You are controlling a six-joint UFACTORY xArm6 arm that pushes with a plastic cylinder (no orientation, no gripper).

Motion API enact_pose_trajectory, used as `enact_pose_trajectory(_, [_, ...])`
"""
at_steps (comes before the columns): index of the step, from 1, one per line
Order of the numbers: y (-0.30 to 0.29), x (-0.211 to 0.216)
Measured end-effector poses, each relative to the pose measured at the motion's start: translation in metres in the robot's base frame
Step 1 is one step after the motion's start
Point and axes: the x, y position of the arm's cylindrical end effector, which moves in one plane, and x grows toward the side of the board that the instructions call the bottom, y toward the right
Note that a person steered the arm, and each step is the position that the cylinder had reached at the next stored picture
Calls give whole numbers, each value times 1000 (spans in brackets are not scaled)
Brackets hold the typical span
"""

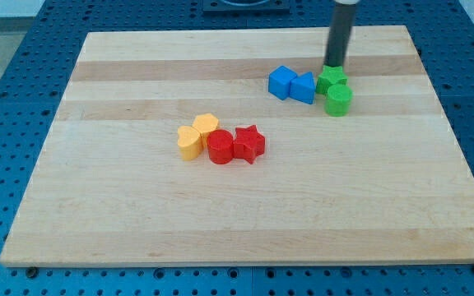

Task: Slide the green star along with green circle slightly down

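Note:
The green star [332, 80] lies at the upper right of the wooden board [138, 214]. The green circle [338, 100] sits just below it, touching it. My tip [334, 64] stands right at the star's top edge, above both green blocks; whether it touches the star I cannot tell. The rod rises straight up out of the view's top.
Two blue blocks [282, 82] [303, 87] sit side by side just left of the green star, the right one touching it. Near the board's middle lie two yellow blocks [190, 141] [206, 125], a red circle [220, 148] and a red star [249, 144], packed together.

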Motion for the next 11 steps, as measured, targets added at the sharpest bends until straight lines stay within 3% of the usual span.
enact_pose_trajectory(2, [22, 0])
enact_pose_trajectory(4, [-23, 2])
enact_pose_trajectory(8, [-45, 4])
enact_pose_trajectory(11, [-40, 60])
